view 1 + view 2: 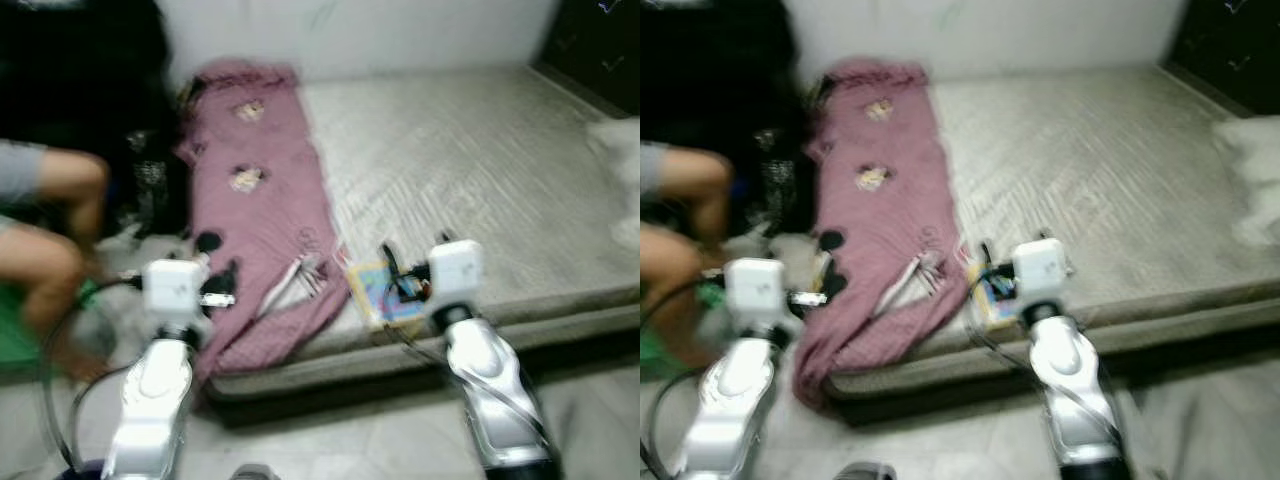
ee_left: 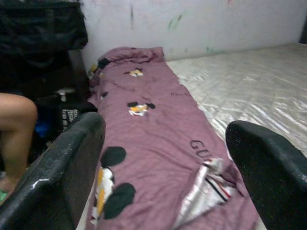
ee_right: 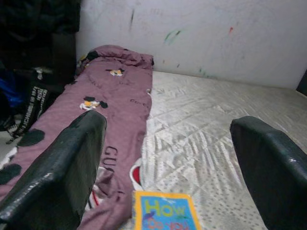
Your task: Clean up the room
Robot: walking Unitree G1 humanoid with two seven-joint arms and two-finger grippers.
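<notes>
Both claws gape wide, holding nothing: beyond the left claw (image 2: 163,167) lies the mauve blanket (image 2: 153,129), below the right claw (image 3: 168,163) a picture book (image 3: 165,211), its title legible there.

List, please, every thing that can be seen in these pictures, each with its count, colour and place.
Quilted grey mattress: one, grey, lying on a low dark base by the white wall.
Mauve cartoon-print blanket: one, mauve with black and yellow figures, stretched along the mattress's left side, its end hanging over the front edge.
Yellow and blue book: one, on the mattress near the front edge, beside the blanket.
White fluffy thing: one, at the mattress's right edge; blurred.
Person's bare legs: bent, on the left beside the mattress.
Left gripper: black, open, over the blanket.
Right gripper: black, open, above the book.
</notes>
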